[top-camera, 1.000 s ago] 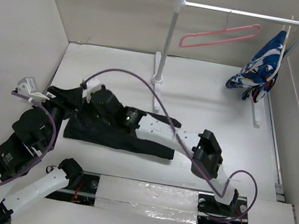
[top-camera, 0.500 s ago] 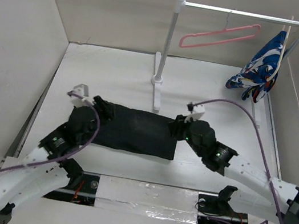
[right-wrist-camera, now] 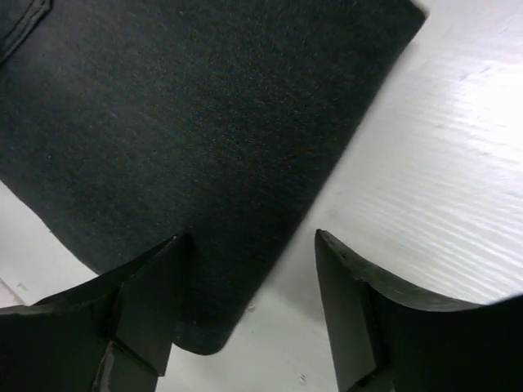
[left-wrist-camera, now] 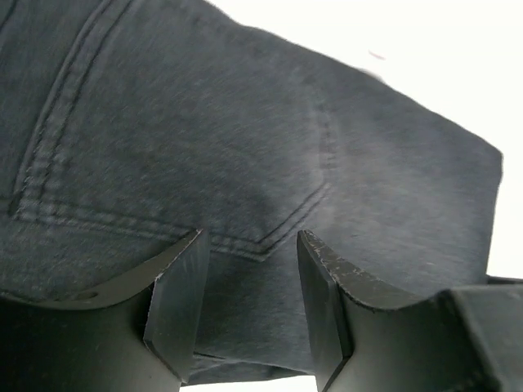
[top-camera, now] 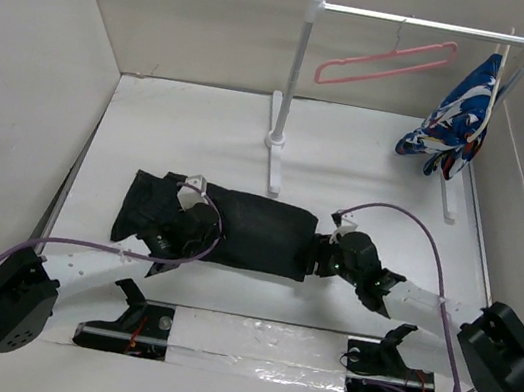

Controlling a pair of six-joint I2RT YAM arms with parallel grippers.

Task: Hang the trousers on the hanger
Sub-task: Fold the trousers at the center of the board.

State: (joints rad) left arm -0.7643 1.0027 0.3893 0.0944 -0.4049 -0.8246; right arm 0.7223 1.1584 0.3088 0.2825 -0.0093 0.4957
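Leaves the trousers (top-camera: 256, 231) folded flat on the table (top-camera: 369, 164), well apart from the hanger (top-camera: 387, 64) on the rail (top-camera: 424, 24). Moves the left gripper (left-wrist-camera: 249, 241) inward, spread and empty above the pocket seam (left-wrist-camera: 282, 220); brings the right gripper (right-wrist-camera: 248, 241) down, closing, empty, astride the right edge. Suggests a new grasp.

Surface: a white flat table (top-camera: 369, 164) is carrying two things.
Middle: long black soft fabric trousers (top-camera: 256, 231) are lying flat.
Far side: white-and-silver rail stand (top-camera: 293, 80) is standing.
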